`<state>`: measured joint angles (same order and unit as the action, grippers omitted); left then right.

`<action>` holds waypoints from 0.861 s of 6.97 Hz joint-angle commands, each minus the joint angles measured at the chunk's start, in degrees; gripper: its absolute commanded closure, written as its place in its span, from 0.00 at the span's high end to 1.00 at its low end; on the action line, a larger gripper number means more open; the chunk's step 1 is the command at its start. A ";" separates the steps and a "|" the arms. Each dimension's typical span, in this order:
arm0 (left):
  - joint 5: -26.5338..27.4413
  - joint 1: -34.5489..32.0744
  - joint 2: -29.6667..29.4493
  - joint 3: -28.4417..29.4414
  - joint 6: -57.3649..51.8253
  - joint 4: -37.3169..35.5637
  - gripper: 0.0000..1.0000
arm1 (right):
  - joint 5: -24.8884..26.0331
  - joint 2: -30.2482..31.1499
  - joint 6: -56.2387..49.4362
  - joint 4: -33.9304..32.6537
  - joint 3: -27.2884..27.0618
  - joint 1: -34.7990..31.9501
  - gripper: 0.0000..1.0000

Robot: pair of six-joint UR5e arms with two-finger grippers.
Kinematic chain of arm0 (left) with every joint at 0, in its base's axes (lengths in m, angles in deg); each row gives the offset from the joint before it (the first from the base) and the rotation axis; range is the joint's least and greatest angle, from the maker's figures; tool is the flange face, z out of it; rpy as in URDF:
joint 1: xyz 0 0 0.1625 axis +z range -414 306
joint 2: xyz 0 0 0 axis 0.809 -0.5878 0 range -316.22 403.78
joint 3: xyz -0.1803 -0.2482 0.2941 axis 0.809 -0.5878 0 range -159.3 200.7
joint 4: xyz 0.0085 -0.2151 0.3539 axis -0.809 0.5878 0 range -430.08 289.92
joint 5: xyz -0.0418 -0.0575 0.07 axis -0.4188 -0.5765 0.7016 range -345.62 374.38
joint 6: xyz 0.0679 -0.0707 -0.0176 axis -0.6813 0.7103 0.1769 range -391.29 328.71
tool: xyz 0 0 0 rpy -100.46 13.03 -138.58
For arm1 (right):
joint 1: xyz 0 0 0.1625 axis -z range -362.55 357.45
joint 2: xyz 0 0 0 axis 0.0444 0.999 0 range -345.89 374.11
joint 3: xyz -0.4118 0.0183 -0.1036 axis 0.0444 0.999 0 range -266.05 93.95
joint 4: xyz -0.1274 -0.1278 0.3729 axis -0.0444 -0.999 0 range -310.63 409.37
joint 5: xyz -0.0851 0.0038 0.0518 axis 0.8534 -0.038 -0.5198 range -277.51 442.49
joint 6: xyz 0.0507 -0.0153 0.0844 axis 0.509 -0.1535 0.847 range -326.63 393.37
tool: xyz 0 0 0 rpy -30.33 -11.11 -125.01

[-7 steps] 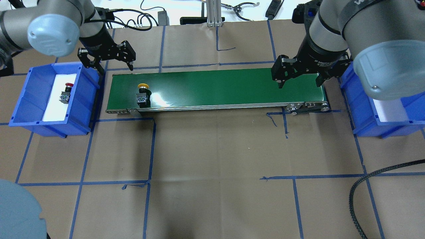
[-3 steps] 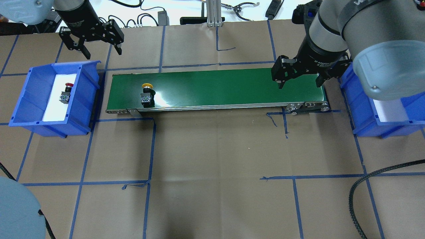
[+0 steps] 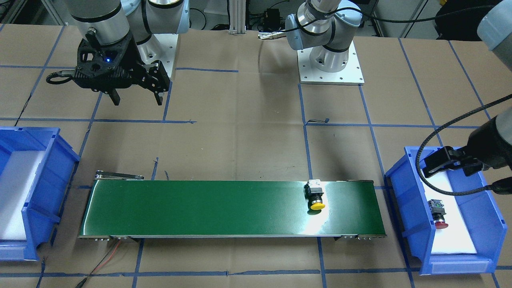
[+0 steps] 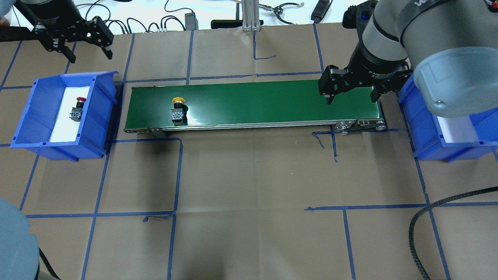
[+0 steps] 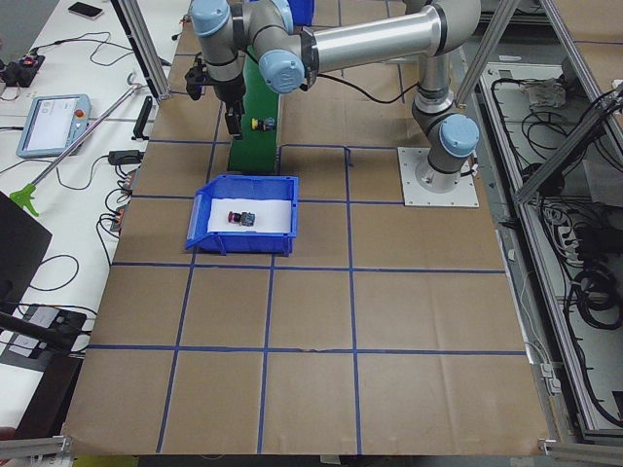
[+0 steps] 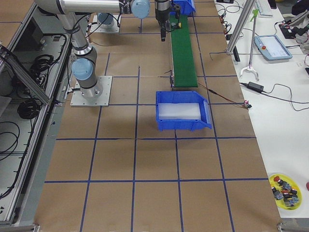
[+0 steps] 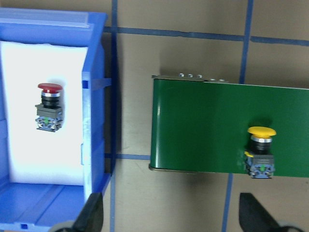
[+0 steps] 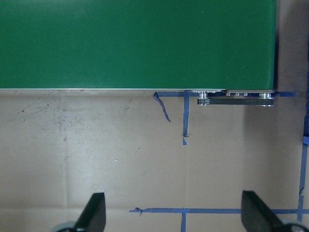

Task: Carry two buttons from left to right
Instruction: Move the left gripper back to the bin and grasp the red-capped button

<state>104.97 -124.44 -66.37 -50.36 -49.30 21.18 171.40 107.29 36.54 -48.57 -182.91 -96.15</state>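
The yellow-capped button lies on its side on the green conveyor belt near its left end; it also shows in the left wrist view and the front view. The red-capped button lies on white foam in the left blue bin, also seen in the left wrist view. My left gripper is open and empty, raised high over the belt's left end. My right gripper is open and empty over the table on the near side of the belt's right end.
A second blue bin with white foam stands past the belt's right end, partly hidden by my right arm. Cables and an aluminium post lie at the table's far edge. A black cable curls at the near right.
My left gripper has risen and moved far-left, from over the belt to above its left end. The yellow button has moved a little right on the belt. The right arm is still.
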 commanded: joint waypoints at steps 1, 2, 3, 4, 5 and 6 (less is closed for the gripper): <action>0.02 5.89 -2.24 0.12 -8.15 -1.42 1.00 | 0.03 0.25 0.00 -0.14 -0.87 0.00 1.00; 0.02 7.31 -3.39 -0.05 -10.79 -3.26 1.00 | 0.03 0.33 0.00 -0.32 -0.96 0.00 1.00; 0.10 7.68 -4.62 -0.40 -12.04 -4.24 1.00 | 0.03 0.33 0.00 -0.41 -0.97 0.00 1.00; 0.10 8.38 -6.37 -1.10 -12.92 -7.81 1.00 | 0.03 0.33 -0.09 -0.41 -0.97 0.00 1.00; 0.10 8.56 -8.48 -1.28 -12.84 -9.50 1.00 | 0.03 0.33 -0.09 -0.41 -0.97 0.00 1.00; 0.02 8.56 -10.85 -1.54 -12.58 -12.04 1.00 | 0.03 0.33 -0.09 -0.41 -0.97 0.00 1.00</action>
<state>105.05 -116.04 -74.58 -51.56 -61.92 11.92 171.43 107.62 36.46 -48.97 -183.87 -96.15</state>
